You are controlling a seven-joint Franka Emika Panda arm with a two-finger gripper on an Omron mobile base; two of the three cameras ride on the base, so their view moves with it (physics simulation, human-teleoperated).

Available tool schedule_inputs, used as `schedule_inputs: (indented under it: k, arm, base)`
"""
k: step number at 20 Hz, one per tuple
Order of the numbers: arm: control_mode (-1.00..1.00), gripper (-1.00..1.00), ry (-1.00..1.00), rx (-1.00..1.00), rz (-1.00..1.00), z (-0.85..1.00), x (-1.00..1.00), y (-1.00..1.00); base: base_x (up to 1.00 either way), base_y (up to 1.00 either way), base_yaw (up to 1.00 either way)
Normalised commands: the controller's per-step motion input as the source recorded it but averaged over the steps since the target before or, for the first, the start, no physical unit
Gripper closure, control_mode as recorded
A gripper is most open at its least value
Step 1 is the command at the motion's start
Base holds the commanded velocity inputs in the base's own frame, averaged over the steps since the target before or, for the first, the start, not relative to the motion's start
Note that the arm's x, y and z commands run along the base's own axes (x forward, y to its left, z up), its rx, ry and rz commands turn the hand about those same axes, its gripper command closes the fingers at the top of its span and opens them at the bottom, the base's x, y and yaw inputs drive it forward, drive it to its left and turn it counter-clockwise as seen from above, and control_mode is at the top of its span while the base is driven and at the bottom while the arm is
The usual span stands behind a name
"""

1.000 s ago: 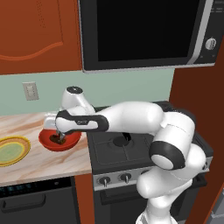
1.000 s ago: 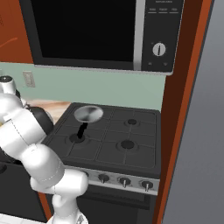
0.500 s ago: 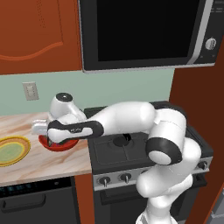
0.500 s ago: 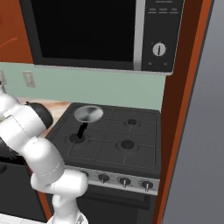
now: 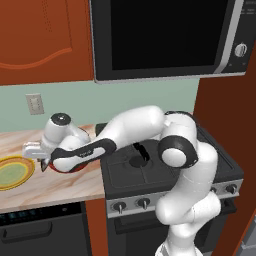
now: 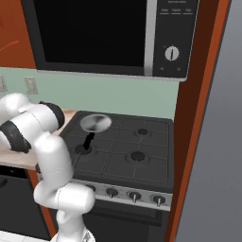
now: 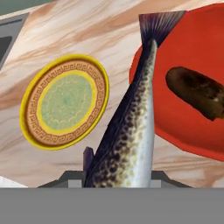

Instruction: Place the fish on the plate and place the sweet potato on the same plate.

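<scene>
In the hand view the silver-grey speckled fish rises from between my fingers, its tail over the rim of the red bowl. My gripper is shut on the fish, which hides most of the fingers. The dark brown sweet potato lies inside the red bowl. The plate, yellow-orange rimmed with a pale green centre, lies bare just left of the fish. From the left base view my gripper hangs between the plate and the red bowl, above the counter.
The marbled counter ends at the black stove on its right. A small grey pan with a black handle sits on the stove's left burner. A microwave hangs above, and a wall outlet is behind the counter.
My hand has swung left from above the red bowl toward the plate, carrying the fish along. The bowl and plate have stayed put.
</scene>
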Motion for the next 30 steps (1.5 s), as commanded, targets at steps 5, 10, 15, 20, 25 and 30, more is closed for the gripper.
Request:
schedule_inputs:
  k: [5, 10, 15, 20, 25, 30]
  arm:
    - [-1.00, 1.00, 0.02, -0.03, 0.00, 0.06, 0.04, 0.37]
    - [-1.00, 1.00, 0.06, -0.09, 0.00, 0.10, 0.01, 0.35]
    - [-1.00, 1.00, 0.10, -0.15, 0.00, 0.10, 0.03, 0.20]
    - [-1.00, 1.00, 0.01, -0.15, 0.00, 0.05, 0.02, -0.02]
    - [-1.00, 1.00, 0.01, -0.10, 0.00, -0.02, -0.05, -0.03]
    - [-1.00, 1.00, 0.00, -0.01, 0.00, -0.12, 0.01, 0.01]
  base:
    - [0.00, 0.00, 0.00]
    - [0.00, 0.00, 0.00]
    - [0.00, 0.00, 0.00]
    - [0.00, 0.00, 0.00]
    - [0.00, 0.00, 0.00]
    - [0.00, 0.00, 0.00]
